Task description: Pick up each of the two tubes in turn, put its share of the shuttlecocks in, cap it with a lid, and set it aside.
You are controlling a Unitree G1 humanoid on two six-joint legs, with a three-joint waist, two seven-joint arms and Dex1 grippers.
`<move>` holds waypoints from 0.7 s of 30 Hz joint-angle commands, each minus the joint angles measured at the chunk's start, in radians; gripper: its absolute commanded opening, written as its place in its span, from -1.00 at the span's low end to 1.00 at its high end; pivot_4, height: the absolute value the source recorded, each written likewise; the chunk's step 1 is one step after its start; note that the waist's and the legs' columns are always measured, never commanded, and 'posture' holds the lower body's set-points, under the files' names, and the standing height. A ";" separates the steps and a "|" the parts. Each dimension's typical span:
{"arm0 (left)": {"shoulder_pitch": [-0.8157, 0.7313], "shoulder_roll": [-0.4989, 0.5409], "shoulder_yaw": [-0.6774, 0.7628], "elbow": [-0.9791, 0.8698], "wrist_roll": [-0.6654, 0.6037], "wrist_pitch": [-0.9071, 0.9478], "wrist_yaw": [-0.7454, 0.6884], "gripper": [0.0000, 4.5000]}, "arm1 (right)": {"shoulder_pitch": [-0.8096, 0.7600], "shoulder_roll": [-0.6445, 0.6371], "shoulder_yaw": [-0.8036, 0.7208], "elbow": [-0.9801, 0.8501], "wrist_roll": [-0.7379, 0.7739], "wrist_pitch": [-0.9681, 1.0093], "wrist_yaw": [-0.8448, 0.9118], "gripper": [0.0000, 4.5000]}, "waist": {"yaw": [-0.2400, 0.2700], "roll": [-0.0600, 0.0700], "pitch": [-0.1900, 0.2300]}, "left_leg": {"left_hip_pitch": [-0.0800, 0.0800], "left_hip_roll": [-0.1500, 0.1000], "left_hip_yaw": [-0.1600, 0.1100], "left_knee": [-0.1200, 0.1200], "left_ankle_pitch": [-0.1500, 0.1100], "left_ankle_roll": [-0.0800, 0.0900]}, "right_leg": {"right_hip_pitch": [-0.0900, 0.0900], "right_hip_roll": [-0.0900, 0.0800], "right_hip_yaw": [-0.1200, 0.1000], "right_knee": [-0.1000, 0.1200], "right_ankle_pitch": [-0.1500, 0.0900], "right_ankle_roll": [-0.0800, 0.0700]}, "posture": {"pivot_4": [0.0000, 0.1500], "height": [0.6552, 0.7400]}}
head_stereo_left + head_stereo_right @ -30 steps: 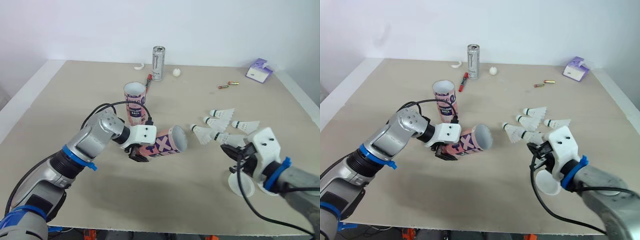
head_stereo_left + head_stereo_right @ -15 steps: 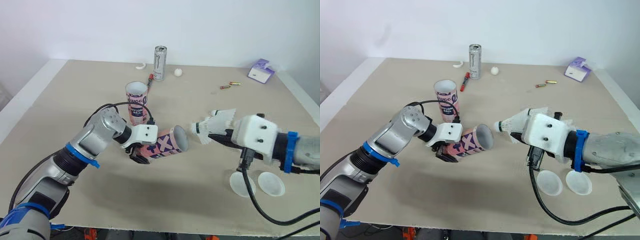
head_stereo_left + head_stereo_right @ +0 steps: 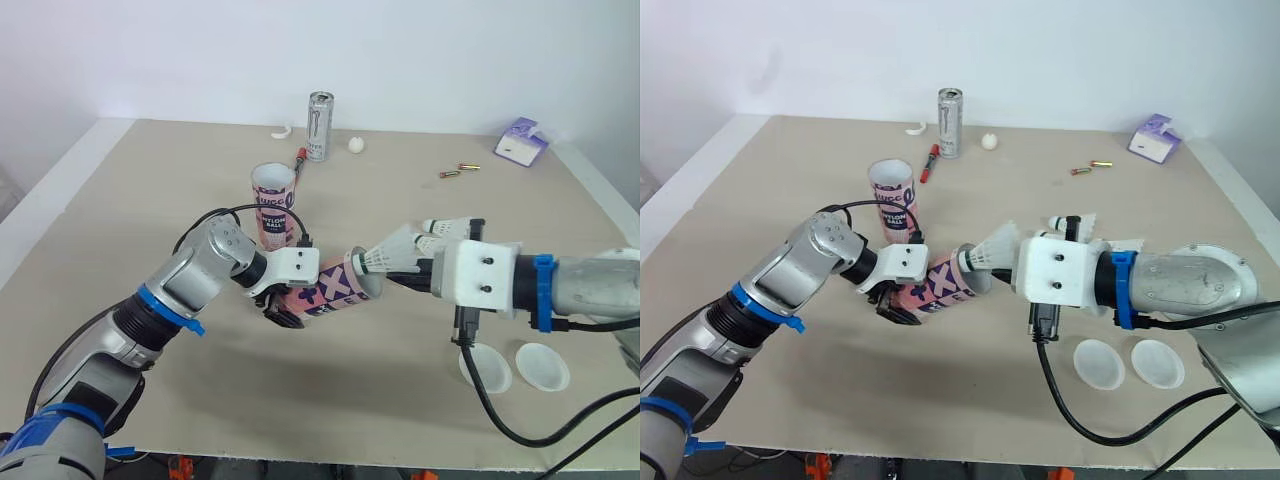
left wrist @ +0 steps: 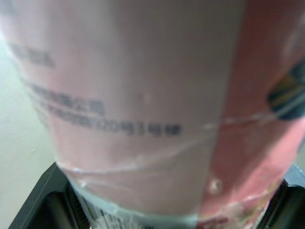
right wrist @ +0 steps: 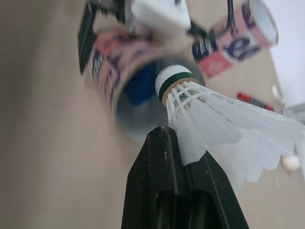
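The left hand was clamped on the tilted tube, and the right hand pinched a shuttlecock with its cork just at the tube's mouth.

Left arm: silver-grey rounded metal forearm shell, blue band round it, black ribbed joint behind. Left gripper: white boxy plastic housing with small dark screw holes, two black fingers, thin black cable looped over the wrist. Right arm: same silver shell and blue band. Right gripper: white housing, four dark screw holes, black fingers, black cable hanging below.
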State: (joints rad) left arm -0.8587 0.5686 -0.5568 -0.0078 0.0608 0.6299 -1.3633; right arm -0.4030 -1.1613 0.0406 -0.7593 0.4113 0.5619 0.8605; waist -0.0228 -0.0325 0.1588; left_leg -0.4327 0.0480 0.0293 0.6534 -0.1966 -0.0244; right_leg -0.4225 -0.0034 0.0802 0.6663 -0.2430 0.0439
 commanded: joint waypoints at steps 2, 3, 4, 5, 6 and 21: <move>-0.032 -0.011 0.012 0.006 0.006 -0.011 0.027 0.63 | -0.029 0.025 0.022 0.007 -0.041 -0.020 0.014 -0.97 | 0.000 0.000 0.000 | 0.000 0.000 0.000 0.000 0.000 0.000 | 0.000 0.000 0.000 0.000 0.000 0.000 | 1.00 1.00; -0.033 -0.016 0.012 0.012 0.006 -0.012 0.033 0.63 | -0.031 0.032 0.029 0.009 -0.048 -0.021 0.017 -0.97 | 0.000 0.000 0.000 | 0.000 0.000 0.000 0.000 0.000 0.000 | 0.000 0.000 0.000 0.000 0.000 0.000 | 1.00 1.00; -0.032 -0.021 0.015 0.017 0.004 -0.009 0.039 0.63 | -0.033 0.037 0.034 0.012 -0.053 -0.023 0.018 -0.97 | 0.000 0.000 0.000 | 0.000 0.000 0.000 0.000 0.000 0.000 | 0.000 0.000 0.000 0.000 0.000 0.000 | 1.00 1.00; -0.030 -0.029 0.017 0.025 0.002 -0.011 0.048 0.63 | -0.035 0.043 0.038 0.016 -0.061 -0.026 0.018 -0.97 | 0.000 0.000 0.000 | 0.000 0.000 0.000 0.001 0.000 0.000 | 0.000 0.000 0.000 0.000 0.000 0.000 | 1.00 1.00; -0.028 -0.035 0.018 0.034 0.002 -0.014 0.058 0.63 | -0.037 0.047 0.041 0.020 -0.067 -0.028 0.019 -0.97 | 0.000 0.000 0.000 | 0.000 0.000 0.000 0.001 0.000 0.000 | 0.000 0.000 0.000 0.000 0.000 0.000 | 1.00 1.00; -0.005 -0.040 0.008 0.081 0.007 -0.062 0.071 0.63 | -0.043 0.092 0.030 0.033 -0.097 -0.030 0.048 -0.63 | 0.001 0.000 0.000 | 0.000 0.000 0.000 0.003 0.001 0.001 | 0.001 0.000 0.000 0.000 0.001 -0.001 | 1.00 1.00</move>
State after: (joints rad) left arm -0.8667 0.5259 -0.5503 0.0682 0.0598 0.5736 -1.3039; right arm -0.4330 -1.0702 0.1008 -0.7141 0.3103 0.5452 0.8985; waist -0.0221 -0.0322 0.1586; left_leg -0.4330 0.0478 0.0293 0.6562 -0.1960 -0.0236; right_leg -0.4218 -0.0035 0.0804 0.6667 -0.2415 0.0433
